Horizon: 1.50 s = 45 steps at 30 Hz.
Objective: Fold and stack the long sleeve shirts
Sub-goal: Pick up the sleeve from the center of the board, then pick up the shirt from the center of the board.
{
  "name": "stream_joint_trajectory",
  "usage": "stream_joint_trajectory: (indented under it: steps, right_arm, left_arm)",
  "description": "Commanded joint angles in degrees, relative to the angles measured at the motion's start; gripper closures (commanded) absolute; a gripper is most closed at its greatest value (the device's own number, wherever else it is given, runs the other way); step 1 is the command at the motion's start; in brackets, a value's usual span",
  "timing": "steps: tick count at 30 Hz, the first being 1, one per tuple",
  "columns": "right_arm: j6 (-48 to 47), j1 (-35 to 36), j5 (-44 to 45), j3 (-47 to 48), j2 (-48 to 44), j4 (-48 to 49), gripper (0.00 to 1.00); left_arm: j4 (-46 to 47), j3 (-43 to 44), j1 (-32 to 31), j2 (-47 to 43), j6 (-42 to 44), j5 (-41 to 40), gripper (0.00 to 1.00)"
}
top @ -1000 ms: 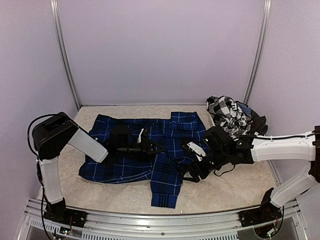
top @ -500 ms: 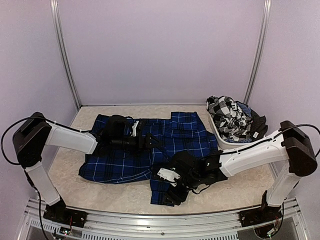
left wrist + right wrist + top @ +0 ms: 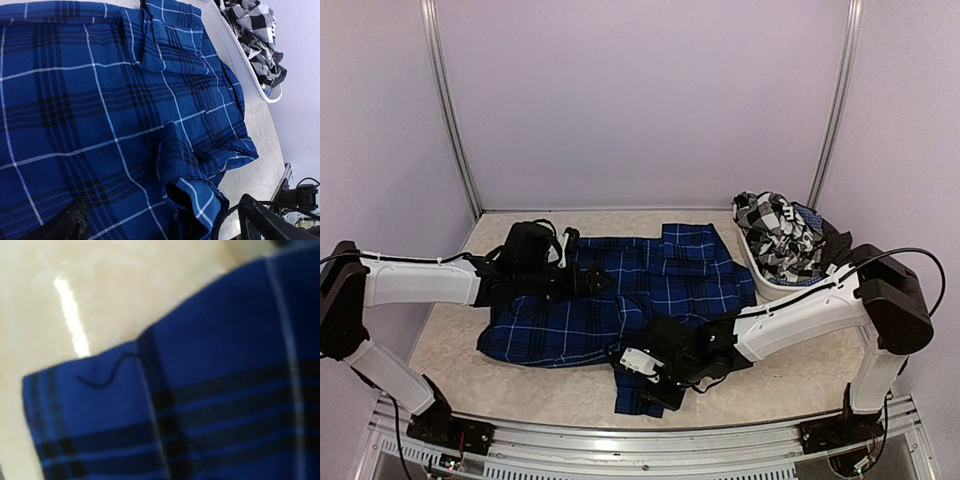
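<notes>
The royal blue plaid long sleeve shirt (image 3: 670,268) lies spread on the table, one sleeve end (image 3: 638,396) reaching toward the front edge. My left gripper (image 3: 592,283) hovers over the shirt's left half, open. In the left wrist view its dark fingers (image 3: 75,224) stand wide apart over the blue cloth (image 3: 100,100), nothing between them. My right gripper (image 3: 646,372) is low on the front sleeve. The right wrist view shows blurred blue cloth (image 3: 225,390) close up beside the bare beige table top, and the fingers are hidden. The black-and-white checked shirt (image 3: 775,235) is bunched in a white basket (image 3: 757,266).
The basket (image 3: 245,70) with the checked shirt (image 3: 255,30) stands at the back right corner. Metal posts (image 3: 450,120) and lilac walls enclose the table. An aluminium rail (image 3: 620,445) runs along the front edge, just beyond the sleeve end.
My left gripper has opened and drawn back to the left across the shirt. The right arm has swung from the shirt's right side down to the front sleeve.
</notes>
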Motion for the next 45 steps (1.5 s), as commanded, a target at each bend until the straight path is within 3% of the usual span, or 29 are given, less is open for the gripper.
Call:
stream_joint_trajectory:
  steps: [1,4,5,11,19,24,34,37,42,45]
  right_arm:
    - [0.1,0.7,0.9,-0.4,2.2,-4.8,0.77]
    - [0.4,0.8,0.5,-0.8,0.3,-5.2,0.98]
    - [0.7,0.8,0.3,-1.1,-0.7,-5.2,1.00]
    - [2.8,0.9,-5.6,-4.2,-9.8,-5.8,1.00]
    - [6.5,1.2,-10.3,-2.3,-30.1,-10.2,1.00]
    - [7.4,1.0,-0.9,4.7,-35.3,-17.0,1.00]
    - [8.6,-5.9,23.7,27.8,-32.4,-36.3,1.00]
    - [6.6,-7.7,25.2,33.9,-31.7,-37.9,1.00]
    - [3.3,-8.1,23.1,41.8,-29.5,-40.2,1.00]
    - [3.4,-8.8,26.2,45.0,-28.1,-43.9,1.00]
  left_arm:
    - [-6.9,-1.4,0.7,-5.5,3.4,-7.3,0.01]
    - [-9.3,-2.2,1.2,-9.0,4.6,-9.7,0.01]
    - [-10.0,-2.5,1.3,-9.8,5.0,-10.5,0.01]
    - [-13.7,-4.4,4.2,-16.7,6.9,-12.0,0.01]
    - [-14.7,-5.7,7.9,-26.3,8.6,-15.8,0.01]
    - [-14.6,-5.4,8.2,-27.9,9.7,-14.8,0.01]
    - [-9.0,-8.6,7.8,-30.8,12.3,-5.7,0.01]
    - [-6.7,-9.9,6.0,-30.6,12.7,-4.5,0.01]
    - [-2.6,-11.3,-2.5,-28.5,16.6,-7.3,0.01]
    - [-2.8,-10.9,-6.6,-26.9,19.6,-9.4,0.01]
